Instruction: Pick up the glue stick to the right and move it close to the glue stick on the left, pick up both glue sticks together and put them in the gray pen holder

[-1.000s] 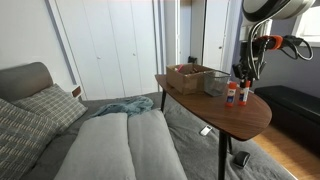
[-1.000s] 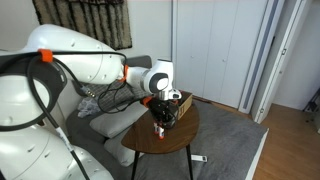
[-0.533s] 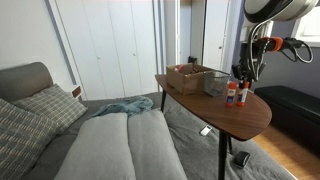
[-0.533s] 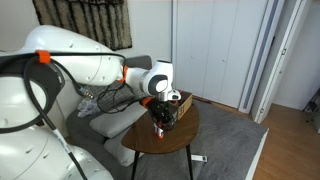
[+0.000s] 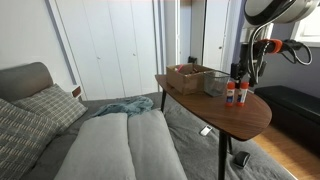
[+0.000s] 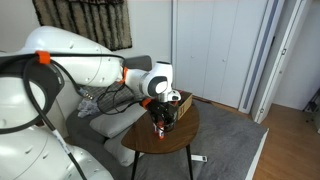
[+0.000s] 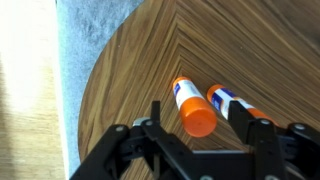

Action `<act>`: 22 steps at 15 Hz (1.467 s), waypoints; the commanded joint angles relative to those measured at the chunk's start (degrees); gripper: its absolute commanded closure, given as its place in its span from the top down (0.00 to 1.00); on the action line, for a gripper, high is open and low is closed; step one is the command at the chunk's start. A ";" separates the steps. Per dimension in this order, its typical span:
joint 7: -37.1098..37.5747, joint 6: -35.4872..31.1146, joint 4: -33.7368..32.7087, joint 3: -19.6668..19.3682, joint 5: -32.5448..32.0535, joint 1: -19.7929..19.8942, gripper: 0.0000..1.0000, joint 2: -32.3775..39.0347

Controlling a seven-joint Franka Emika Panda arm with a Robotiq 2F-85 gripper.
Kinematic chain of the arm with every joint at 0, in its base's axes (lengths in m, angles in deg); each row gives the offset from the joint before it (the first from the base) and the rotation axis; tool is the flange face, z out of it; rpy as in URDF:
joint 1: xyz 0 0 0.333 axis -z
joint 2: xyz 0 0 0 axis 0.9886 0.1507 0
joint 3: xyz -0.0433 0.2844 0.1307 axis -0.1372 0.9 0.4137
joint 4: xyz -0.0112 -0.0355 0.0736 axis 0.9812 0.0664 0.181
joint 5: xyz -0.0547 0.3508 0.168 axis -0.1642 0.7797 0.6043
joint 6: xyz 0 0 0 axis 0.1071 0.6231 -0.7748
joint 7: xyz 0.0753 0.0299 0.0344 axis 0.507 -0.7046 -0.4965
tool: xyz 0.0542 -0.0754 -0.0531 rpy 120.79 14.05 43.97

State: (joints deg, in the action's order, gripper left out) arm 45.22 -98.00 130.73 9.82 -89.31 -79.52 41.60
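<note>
In the wrist view two white glue sticks with orange caps stand side by side on the wooden table. One glue stick sits between my fingers with a gap on each side. The other glue stick stands just beyond the right finger. My gripper is open and holds nothing. In an exterior view the two sticks stand close together near the table's edge, with the gripper right above the right one. The gray pen holder stands just behind them.
A brown open box sits on the table beside the pen holder. The round table edge runs close to the sticks, with gray carpet below. A sofa with cushions stands beside the table. The arm reaches over the tabletop.
The jaws have opened and let go of the glue stick, which now stands next to the other one. The arm has barely moved.
</note>
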 commanded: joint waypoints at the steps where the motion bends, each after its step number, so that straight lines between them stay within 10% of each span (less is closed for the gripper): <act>1: 0.88 -0.94 1.31 0.20 0.02 0.45 1.00 -2.33; 22: 5.40 2.74 0.14 2.01 1.22 0.54 1.00 -5.11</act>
State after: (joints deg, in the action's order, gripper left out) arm 47.85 -97.20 130.73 10.44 -89.37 -78.23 37.57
